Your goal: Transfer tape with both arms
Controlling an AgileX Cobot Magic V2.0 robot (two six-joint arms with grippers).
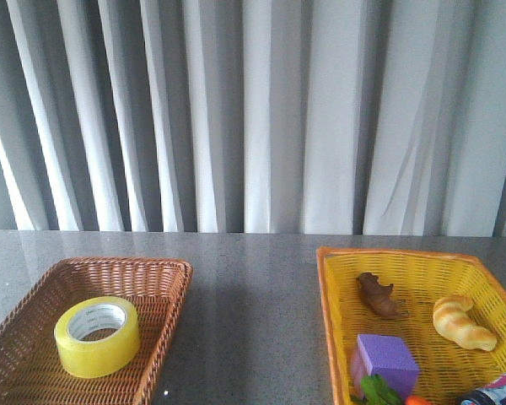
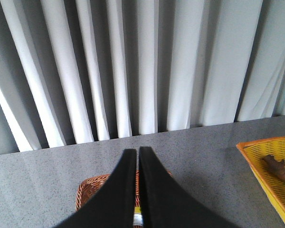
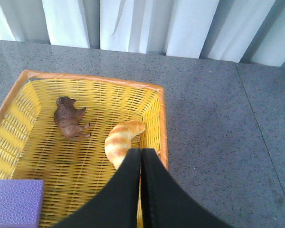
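Observation:
The yellow tape roll (image 1: pixel 97 336) with a white printed core lies flat in the brown wicker basket (image 1: pixel 160 278) at the front left. In the left wrist view only a sliver of the tape (image 2: pixel 137 216) shows between the fingers. My left gripper (image 2: pixel 137 151) is shut and empty, high up and well short of the brown basket's far end (image 2: pixel 92 187). My right gripper (image 3: pixel 141 152) is shut and empty, over the yellow basket's (image 3: pixel 90 80) right rim. Neither gripper shows in the front view.
The yellow basket (image 1: pixel 337 287) at the front right holds a brown toy animal (image 1: pixel 379 295), a croissant (image 1: pixel 462 322), a purple cube (image 1: pixel 386 356), green and orange bits and a can end. The grey table (image 1: pixel 253 287) lies between the baskets. A curtain hangs behind.

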